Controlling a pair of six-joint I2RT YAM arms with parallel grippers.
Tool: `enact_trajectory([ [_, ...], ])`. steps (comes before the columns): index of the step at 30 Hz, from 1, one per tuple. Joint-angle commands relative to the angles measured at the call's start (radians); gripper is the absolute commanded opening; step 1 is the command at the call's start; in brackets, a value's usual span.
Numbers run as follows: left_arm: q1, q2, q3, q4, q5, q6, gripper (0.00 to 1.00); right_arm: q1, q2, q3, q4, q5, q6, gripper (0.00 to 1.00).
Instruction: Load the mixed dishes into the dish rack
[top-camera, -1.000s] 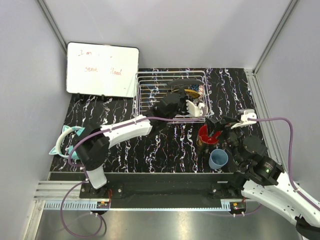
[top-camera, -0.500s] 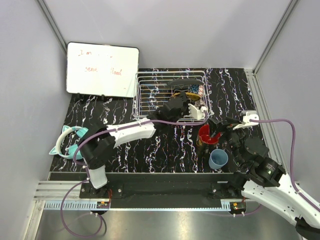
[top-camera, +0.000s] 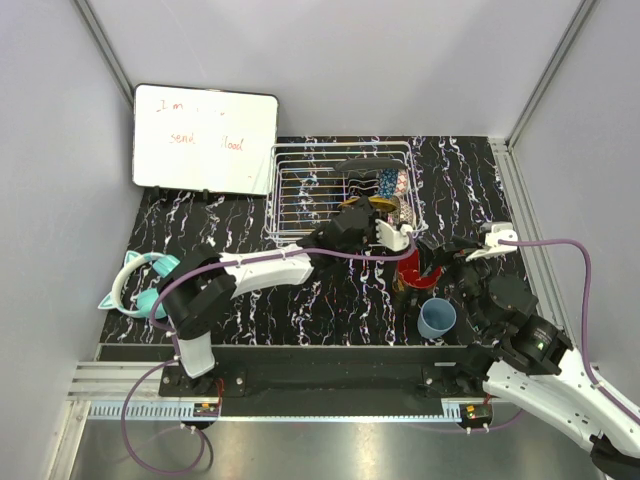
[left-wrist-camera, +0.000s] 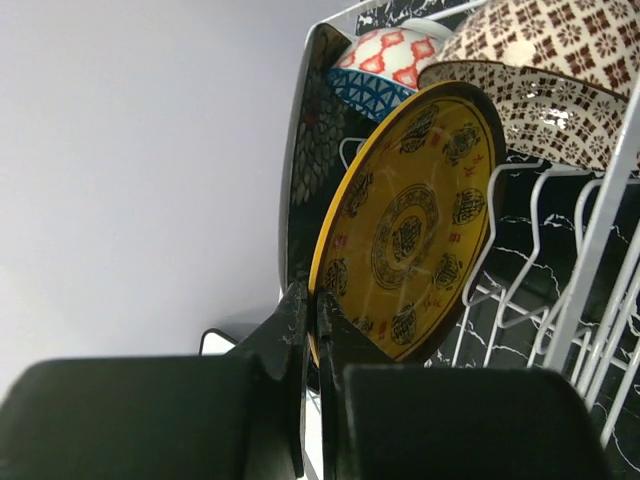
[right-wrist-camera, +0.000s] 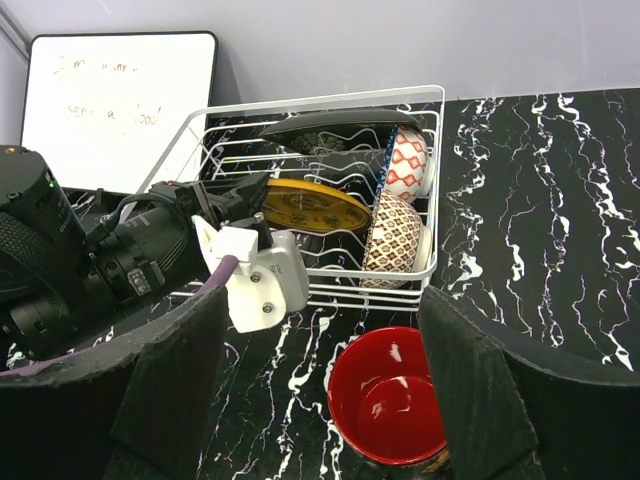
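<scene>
Rim of yellow plate (left-wrist-camera: 410, 220) sits in left claw (left-wrist-camera: 311, 305).

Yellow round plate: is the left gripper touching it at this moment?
Touching. In the left wrist view the left gripper pinches the lower rim of the yellow round plate, with no gap showing.

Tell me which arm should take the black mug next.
Right. The open right gripper hovers over the black mug; the left gripper is shut on the yellow plate in the dish rack.
</scene>
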Motion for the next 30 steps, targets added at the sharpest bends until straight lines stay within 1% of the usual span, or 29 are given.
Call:
enact_trajectory([
  [1,-0.009,0.002,-0.018,0.111,-0.045,-0.009,0.00,0.005,-0.016,-0.004,0.008,0.022,0.015,0.84],
  [5,-0.021,0.013,-0.022,0.108,-0.075,-0.024,0.00,0.005,-0.010,-0.005,0.004,0.022,0.017,0.84],
  [9,-0.035,0.012,-0.021,0.045,-0.078,-0.062,0.00,0.005,0.003,-0.002,0.006,0.022,0.020,0.84],
  [13,-0.041,0.009,-0.019,-0.010,-0.059,-0.090,0.08,0.005,0.010,0.005,0.004,0.022,0.023,0.84],
  [15,-0.041,0.004,-0.019,-0.041,-0.037,-0.099,0.09,0.005,0.014,0.005,0.004,0.027,0.025,0.84],
  [17,-0.043,0.002,-0.012,-0.073,-0.029,-0.102,0.13,0.005,0.015,0.010,0.004,0.035,0.023,0.84],
  [18,-0.043,0.007,-0.007,-0.081,-0.035,-0.104,0.17,0.005,0.017,0.013,0.003,0.036,0.023,0.84],
  [19,-0.044,0.007,0.004,-0.091,-0.037,-0.104,0.24,0.006,0.021,0.015,0.003,0.035,0.022,0.85],
  [20,-0.044,0.007,0.005,-0.105,-0.034,-0.102,0.42,0.006,0.024,0.019,0.003,0.036,0.022,0.85],
  [22,-0.044,0.001,0.004,-0.119,-0.031,-0.095,0.55,0.005,0.030,0.021,0.001,0.033,0.023,0.85],
  [23,-0.044,-0.004,0.002,-0.116,-0.029,-0.093,0.64,0.005,0.033,0.022,0.001,0.032,0.026,0.85],
  [25,-0.043,-0.008,0.005,-0.116,-0.029,-0.089,0.73,0.003,0.035,0.022,0.001,0.027,0.032,0.85],
  [26,-0.044,-0.010,0.007,-0.115,-0.031,-0.087,0.81,0.006,0.035,0.022,0.001,0.028,0.034,0.85],
  [29,-0.043,-0.011,0.022,-0.113,-0.043,-0.086,0.99,0.005,0.038,0.025,0.000,0.025,0.043,0.85],
  [30,-0.044,-0.016,0.028,-0.115,-0.045,-0.082,0.99,0.005,0.040,0.025,0.000,0.027,0.042,0.85],
])
